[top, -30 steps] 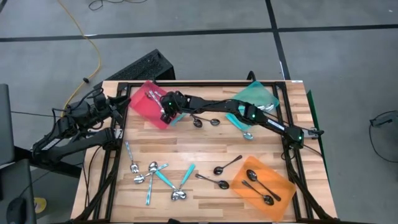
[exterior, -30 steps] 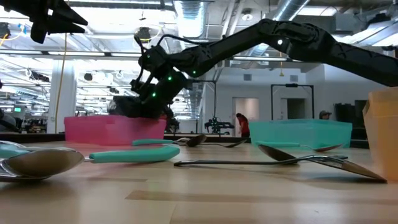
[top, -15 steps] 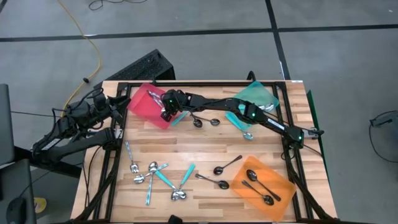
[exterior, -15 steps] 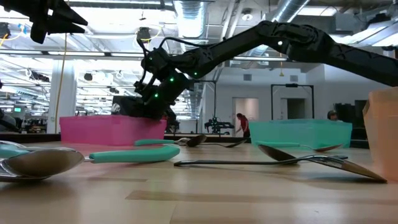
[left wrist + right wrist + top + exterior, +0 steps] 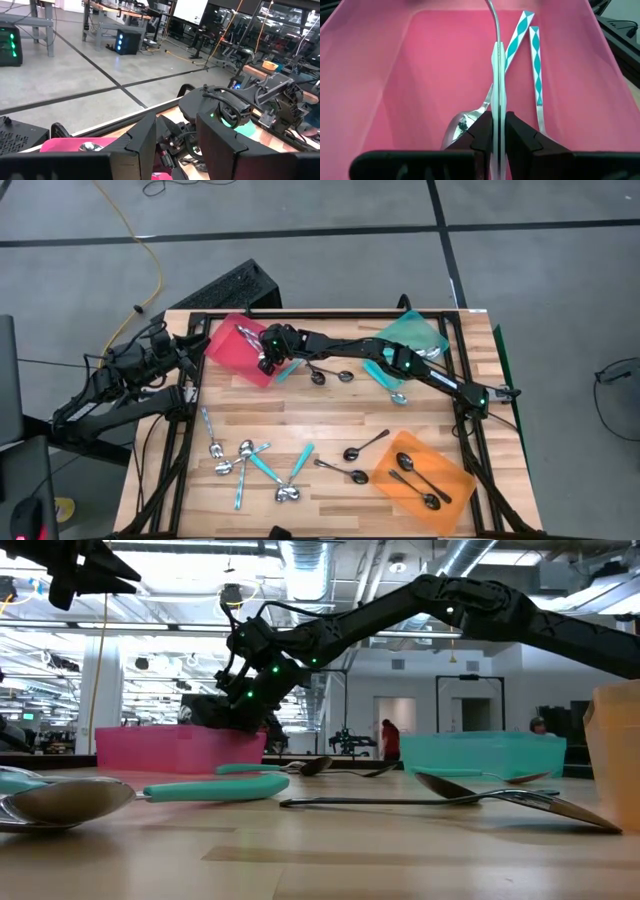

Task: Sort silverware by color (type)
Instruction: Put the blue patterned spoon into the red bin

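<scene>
My right gripper [image 5: 266, 356] reaches across the far side of the table into the red tray [image 5: 228, 345], shut on a teal-handled utensil. A silver spoon [image 5: 459, 127] and two shiny handles [image 5: 536, 60] lie on the tray floor. In the low view this gripper [image 5: 245, 708] sits just above the tray's wall [image 5: 180, 750]. My left gripper [image 5: 175, 130] waits open off the table's left edge, its arm [image 5: 140, 370] drawn back. Loose silver and teal-handled spoons [image 5: 255, 465] lie near the front left. Black spoons [image 5: 360, 450] lie beside the orange tray [image 5: 455, 480]. My right gripper pinches the utensil's pale teal handle [image 5: 497, 112] between its two fingers [image 5: 482, 135]. The handle runs on forward along the fingers and slants down over the tray floor. Its far end leaves the picture, so I cannot tell whether the utensil touches the tray.
A teal tray [image 5: 420, 332] stands at the far right under the right arm, a teal-handled spoon [image 5: 392, 387] just in front of it. Two spoons [image 5: 330, 375] lie mid-table at the far side. The orange tray holds black spoons [image 5: 418, 480].
</scene>
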